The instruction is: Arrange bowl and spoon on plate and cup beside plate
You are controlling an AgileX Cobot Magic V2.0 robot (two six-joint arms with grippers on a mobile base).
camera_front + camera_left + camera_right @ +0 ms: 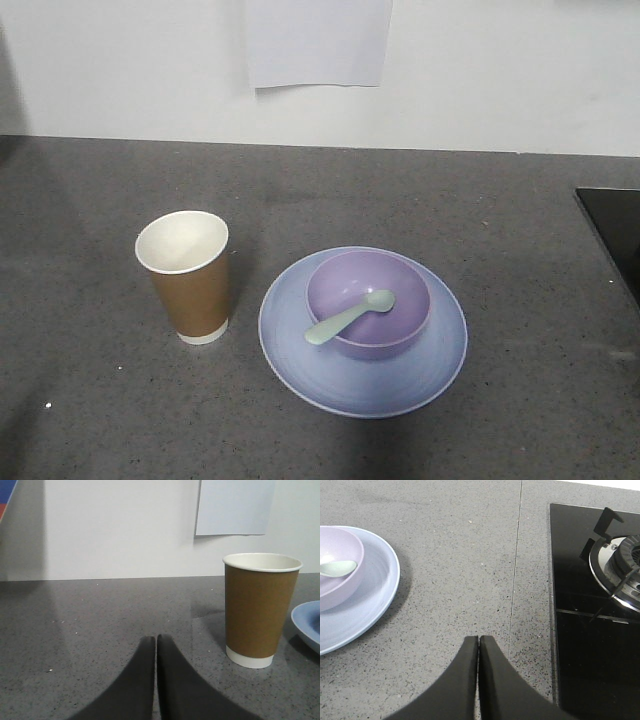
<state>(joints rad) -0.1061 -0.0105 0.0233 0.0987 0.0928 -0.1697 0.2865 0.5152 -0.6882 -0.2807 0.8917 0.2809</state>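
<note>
The pale blue plate (300,355) lies on the grey counter with the lavender bowl (400,285) standing on it. The mint-green spoon (349,316) rests in the bowl, its handle over the near-left rim. The brown paper cup (187,277) stands upright just left of the plate. In the left wrist view my left gripper (156,639) is shut and empty, left of the cup (260,610). My right gripper (478,639) is shut and empty too, right of the plate (375,587), the bowl (340,567) and the spoon (337,568). No gripper shows in the front view.
A black gas hob (592,610) with a burner (622,562) lies at the right; its corner (615,225) shows in the front view. A white wall with a sheet of paper (318,42) bounds the counter at the back.
</note>
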